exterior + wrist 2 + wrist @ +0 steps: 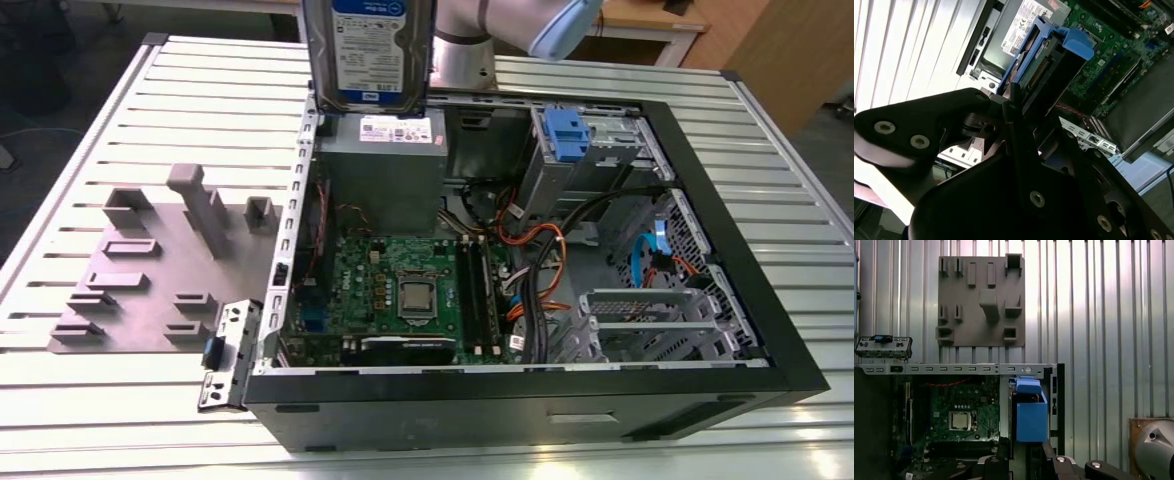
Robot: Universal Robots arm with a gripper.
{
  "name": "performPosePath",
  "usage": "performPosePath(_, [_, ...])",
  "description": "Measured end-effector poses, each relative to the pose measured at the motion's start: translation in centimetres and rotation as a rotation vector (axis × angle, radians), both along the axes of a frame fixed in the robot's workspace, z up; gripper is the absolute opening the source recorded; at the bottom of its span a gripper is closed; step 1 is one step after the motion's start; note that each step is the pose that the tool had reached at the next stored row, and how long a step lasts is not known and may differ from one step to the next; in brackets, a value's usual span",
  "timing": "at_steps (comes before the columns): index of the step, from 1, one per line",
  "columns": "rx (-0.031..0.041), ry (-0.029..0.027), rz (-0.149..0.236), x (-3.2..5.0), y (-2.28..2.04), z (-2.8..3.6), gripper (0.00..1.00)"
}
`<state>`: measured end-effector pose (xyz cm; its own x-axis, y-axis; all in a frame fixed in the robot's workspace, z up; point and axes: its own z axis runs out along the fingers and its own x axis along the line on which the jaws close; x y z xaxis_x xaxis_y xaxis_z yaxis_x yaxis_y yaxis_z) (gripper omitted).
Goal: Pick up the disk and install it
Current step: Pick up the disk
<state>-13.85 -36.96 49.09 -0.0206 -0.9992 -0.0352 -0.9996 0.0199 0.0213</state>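
End effector [1016, 112] clamped on the disk [367, 50], slatted metal table [120, 400], open computer case [534, 400] lying on it, grey fixture plate [134, 285] beside the case, power supply [387, 175] inside, disk held upright just above it

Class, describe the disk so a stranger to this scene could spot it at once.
Start at the open computer case on the slatted table. Over its grey box, toward the exterior view's left, the disk hangs upright. It alone carries a white-and-blue label and blue rails; the box has a white sticker.
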Motion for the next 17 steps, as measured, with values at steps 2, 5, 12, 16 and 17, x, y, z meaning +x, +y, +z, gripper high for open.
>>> performPosePath(2, [-0.0001, 0.0, 0.0, 0.58, 0.0, -0.01, 0.35])
performPosePath(5, [0.0, 0.0, 0.0, 1.22, 0.0, -0.03, 0.35])
performPosePath(12, [0.0, 0.0, 0.0, 2.52, 0.0, -0.09, 0.35])
performPosePath(16, [-0.0001, 0.0001, 0.0, 3.49, 0.0, -0.13, 0.35])
performPosePath(17, [-0.0001, 0.0001, 0.0, 3.72, 0.0, -0.14, 0.35])
